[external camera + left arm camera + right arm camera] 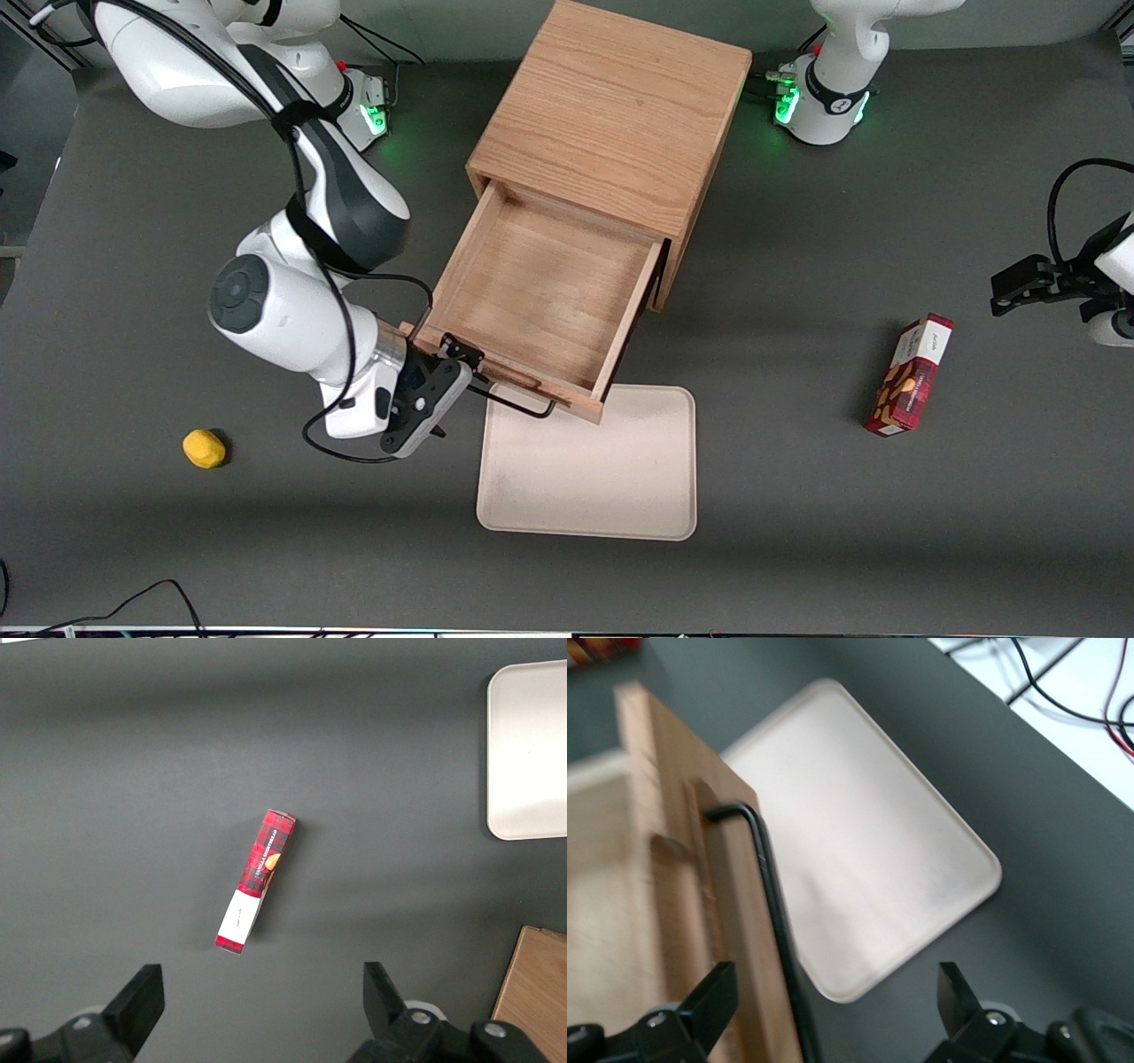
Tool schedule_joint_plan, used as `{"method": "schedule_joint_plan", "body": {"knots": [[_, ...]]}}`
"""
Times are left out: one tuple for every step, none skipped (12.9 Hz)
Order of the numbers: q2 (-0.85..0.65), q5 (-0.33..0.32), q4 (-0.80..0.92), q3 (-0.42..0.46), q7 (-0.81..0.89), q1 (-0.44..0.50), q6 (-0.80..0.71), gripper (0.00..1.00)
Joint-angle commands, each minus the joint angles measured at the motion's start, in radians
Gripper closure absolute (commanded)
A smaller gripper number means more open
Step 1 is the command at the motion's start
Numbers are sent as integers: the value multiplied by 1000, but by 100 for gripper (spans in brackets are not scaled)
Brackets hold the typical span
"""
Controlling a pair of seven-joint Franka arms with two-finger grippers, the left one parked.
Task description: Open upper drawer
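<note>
The upper drawer [540, 301] is pulled well out of the wooden cabinet [611, 115] in the front view, its plain wood inside exposed and its front edge hanging over the rim of a beige tray [589, 465] on the dark surface [797, 532]. The end effector [461, 372] sits at the working arm's end of the drawer front, right at the black wire handle [523, 403], but this view does not settle whether its fingers are spread or closed on the wire. A yellow lump [204, 447] lies toward the working arm's end of the surface, and a red snack box [911, 376] toward the parked arm's end.

The left wrist view shows only the red snack box [255, 881] lying flat, a corner of the tray [529, 749] and a corner of the cabinet [536, 992].

The right wrist view settles the fingers: they [709, 997] stand spread apart, with the drawer front [682, 904] and its handle [769, 895] running between them, neither fingertip clearly pressing the wire. The tray [877, 842] lies on the surface below the handle.
</note>
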Motion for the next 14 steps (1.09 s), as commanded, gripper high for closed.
{"method": "schedule_joint_plan", "body": {"knots": [[-72, 105, -6, 0, 32, -40, -27, 0], [-119, 96, -16, 0, 70, -49, -59, 0], [-174, 90, -37, -4, 84, -76, -127, 0], [-224, 67, -74, -10, 83, -122, -152, 0], [-282, 34, -104, -15, 92, -148, -203, 0], [-334, 3, -133, -29, 156, -175, -263, 0], [-404, -25, -182, -33, 279, -205, -296, 0], [-464, -45, -224, -35, 381, -231, -345, 0], [-506, -83, -241, -35, 435, -262, -397, 0], [-537, -130, -246, -35, 470, -288, -456, 0], [-555, -155, -247, -35, 477, -322, -501, 0], [-581, -152, -273, -35, 480, -357, -524, 0], [-621, -145, -320, -35, 483, -389, -532, 0], [-661, -143, -371, -36, 483, -408, -526, 0]]}}
